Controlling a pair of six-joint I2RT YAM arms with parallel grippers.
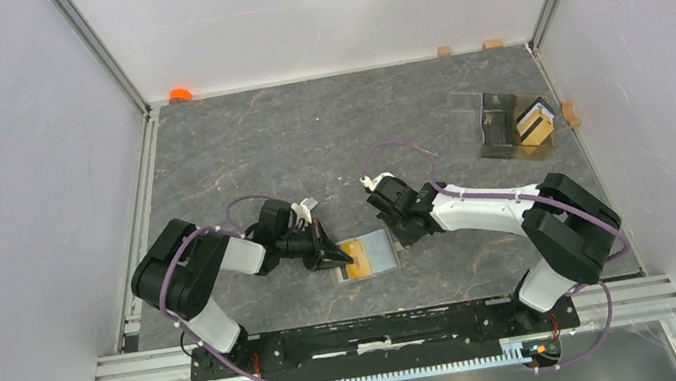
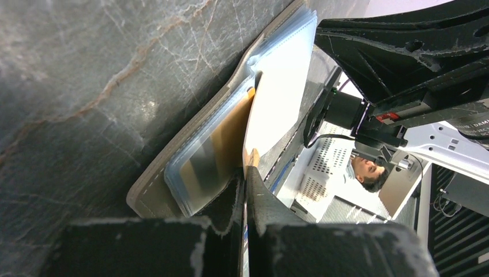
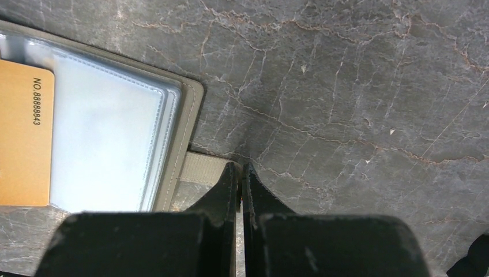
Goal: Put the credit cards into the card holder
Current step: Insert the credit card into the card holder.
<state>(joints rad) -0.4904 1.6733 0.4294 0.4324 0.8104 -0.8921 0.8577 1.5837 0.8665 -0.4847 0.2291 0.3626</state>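
— Claws first: what do we have on the left one?
— We see the left claw [image 2: 245,173] closed. Its tips are right at the edge of the open card holder [image 1: 371,253], among the clear sleeves [image 2: 202,167]. A pale sleeve stands lifted beside the tips, and a sliver of tan shows just there. We cannot tell whether that sliver is pinched.
— And the right claw?
— The right claw [image 3: 240,168] is closed too, with the holder's khaki tab flap between its fingers. In its wrist view the tips close on that flap [image 3: 202,167], lower middle of the frame.
— Where is the holder?
— It lies open on the grey table [image 3: 346,86], lower middle of the top view, between the two claws, with its pale inside facing up.
— Any cards?
— We see one tan-gold credit card [image 3: 26,133] under a clear sleeve, at the left edge of the right wrist view, with a number printed along its side. More cards [image 1: 536,123] stand in the clear plastic box [image 1: 491,127] at the upper right of the top view, well apart from the holder.
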